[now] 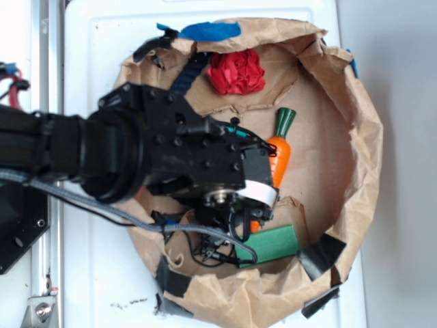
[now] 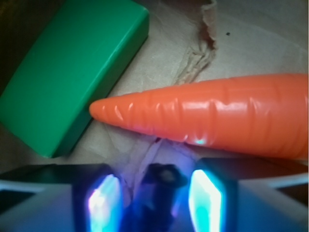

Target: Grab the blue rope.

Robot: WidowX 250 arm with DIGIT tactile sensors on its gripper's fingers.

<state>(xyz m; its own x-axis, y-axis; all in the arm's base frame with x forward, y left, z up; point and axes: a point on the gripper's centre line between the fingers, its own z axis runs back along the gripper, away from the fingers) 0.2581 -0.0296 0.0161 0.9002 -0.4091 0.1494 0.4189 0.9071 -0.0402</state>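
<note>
Gripper (image 2: 149, 195) pads (image 2: 104, 198) glow blue at the bottom of the wrist view; the jaws stand apart, with brown paper showing in the gap, clamped on nothing. Rope (image 1: 192, 68), dark navy and braided, lies well apart from them at the far left of the paper nest (image 1: 362, 137), running slantwise and partly hidden under the black arm (image 1: 171, 147); its full length cannot be seen. Just right of the rope sits a crumpled red cloth (image 1: 235, 72), and just beyond both, on the nest's far rim, a patch of bright blue tape (image 1: 212, 31). Right of the arm lies the carrot (image 1: 280, 154), green top pointing far, its orange tip (image 2: 104, 108) passing just ahead of the pads in the wrist view. Near the tip, slightly apart from it, a green block (image 1: 273, 244) rests flat on the paper at the nest's near side. A grey cable (image 1: 102, 205) trails from the arm toward the left, over the white table (image 1: 102, 41).
</note>
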